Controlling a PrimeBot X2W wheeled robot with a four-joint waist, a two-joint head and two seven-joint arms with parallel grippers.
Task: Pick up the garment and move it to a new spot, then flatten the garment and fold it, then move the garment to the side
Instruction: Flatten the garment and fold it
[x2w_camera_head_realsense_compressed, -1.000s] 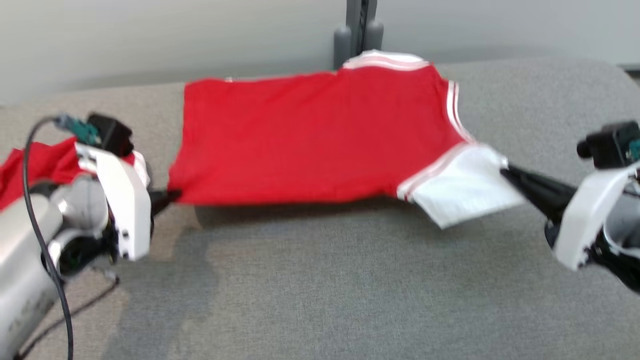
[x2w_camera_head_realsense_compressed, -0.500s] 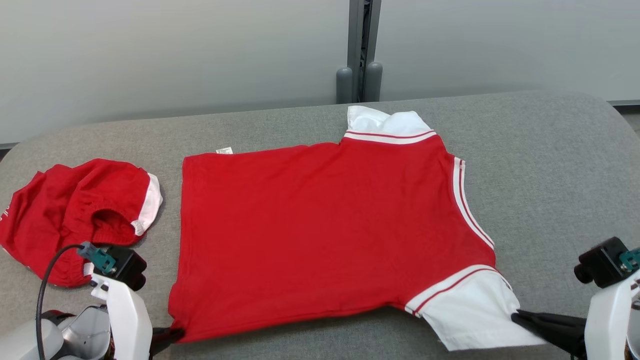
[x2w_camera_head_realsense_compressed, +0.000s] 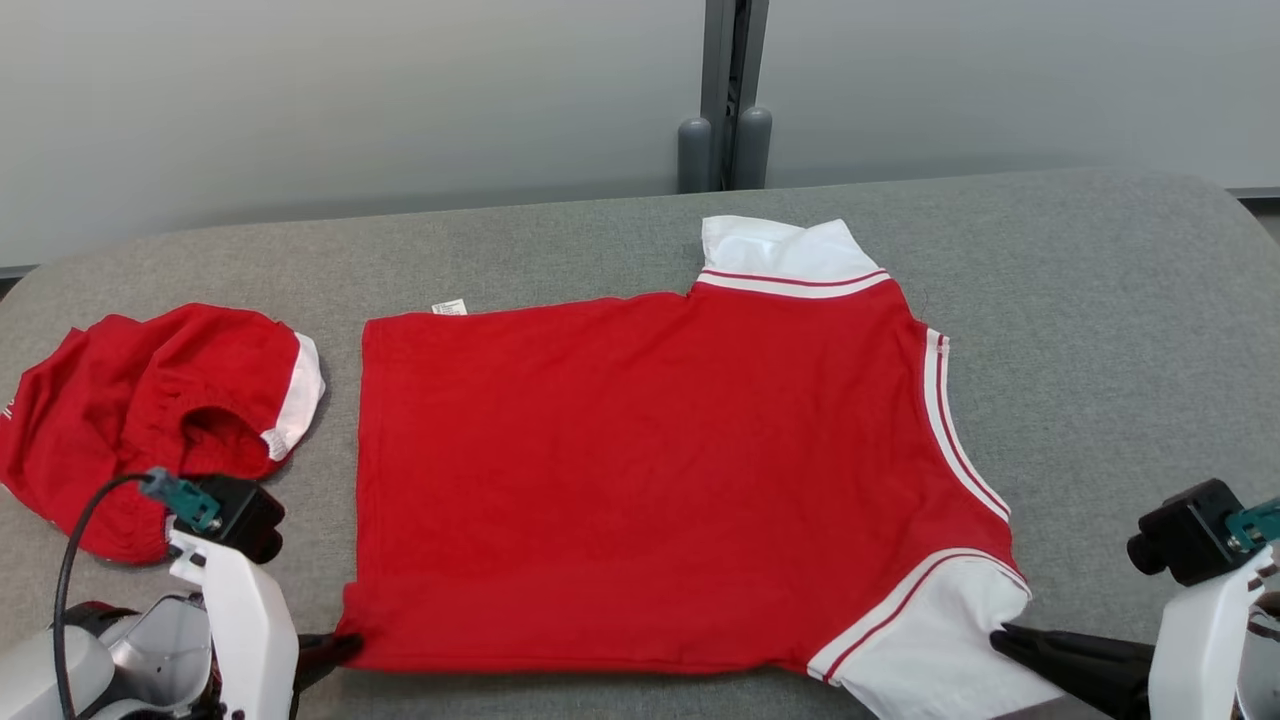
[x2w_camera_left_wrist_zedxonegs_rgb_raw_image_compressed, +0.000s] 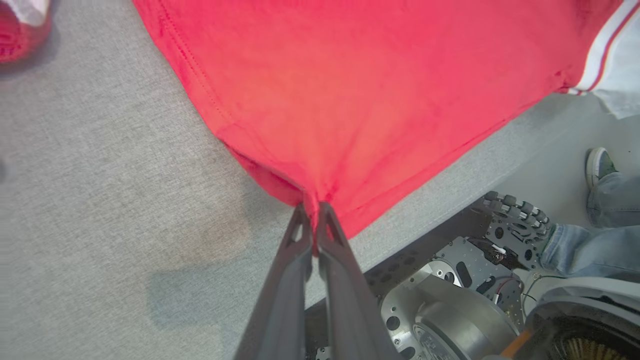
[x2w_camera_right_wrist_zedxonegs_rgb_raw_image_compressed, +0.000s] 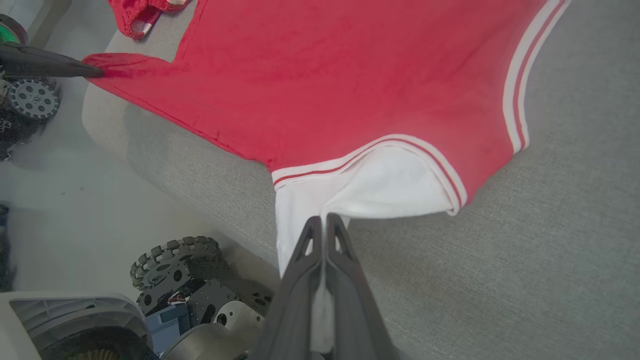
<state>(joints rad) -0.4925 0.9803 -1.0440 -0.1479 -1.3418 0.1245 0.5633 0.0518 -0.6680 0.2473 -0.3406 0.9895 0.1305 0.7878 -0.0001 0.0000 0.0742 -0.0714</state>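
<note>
A red shirt (x2w_camera_head_realsense_compressed: 640, 470) with white sleeves and striped trim lies spread almost flat on the grey padded table (x2w_camera_head_realsense_compressed: 1100, 330). My left gripper (x2w_camera_head_realsense_compressed: 345, 645) is shut on its near left hem corner (x2w_camera_left_wrist_zedxonegs_rgb_raw_image_compressed: 312, 207), low at the table's front edge. My right gripper (x2w_camera_head_realsense_compressed: 1000, 640) is shut on the white near sleeve (x2w_camera_right_wrist_zedxonegs_rgb_raw_image_compressed: 370, 190); that sleeve (x2w_camera_head_realsense_compressed: 930, 650) hangs partly over the front edge. The far sleeve (x2w_camera_head_realsense_compressed: 775, 245) lies at the back. In the right wrist view the left gripper (x2w_camera_right_wrist_zedxonegs_rgb_raw_image_compressed: 97, 71) pinches the shirt's corner at upper left.
A second red garment (x2w_camera_head_realsense_compressed: 150, 410) with white trim lies crumpled on the table's left side. A grey post (x2w_camera_head_realsense_compressed: 725, 95) stands behind the table against a pale wall. Below the front edge are my wheeled base (x2w_camera_left_wrist_zedxonegs_rgb_raw_image_compressed: 450, 310) and a person's shoe (x2w_camera_left_wrist_zedxonegs_rgb_raw_image_compressed: 600, 165) and jeans.
The shirt was held stretched above the table and has come down to lie flat. The head camera shifted, bringing more of the table's back and the second garment into view. Both grippers stay shut on it.
</note>
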